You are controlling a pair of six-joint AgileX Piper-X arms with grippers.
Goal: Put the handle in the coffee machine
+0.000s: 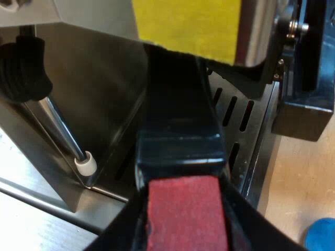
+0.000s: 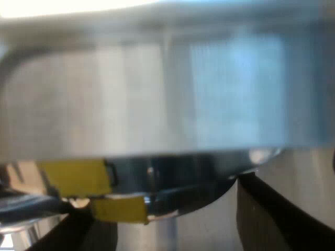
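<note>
Left wrist view: the left gripper (image 1: 184, 225) is closed on the red end (image 1: 186, 206) of the handle (image 1: 180, 130). The dark shaft reaches to the coffee machine (image 1: 94, 104) front, under a yellow label (image 1: 186, 23) and above the slotted drip tray (image 1: 238, 117). The right gripper (image 2: 172, 222) stands with fingers wide apart, close against the machine's metal body. Risk: if the handle's far end meets its seat off-angle, turning may jam it or twist the handle within the fingers.
</note>
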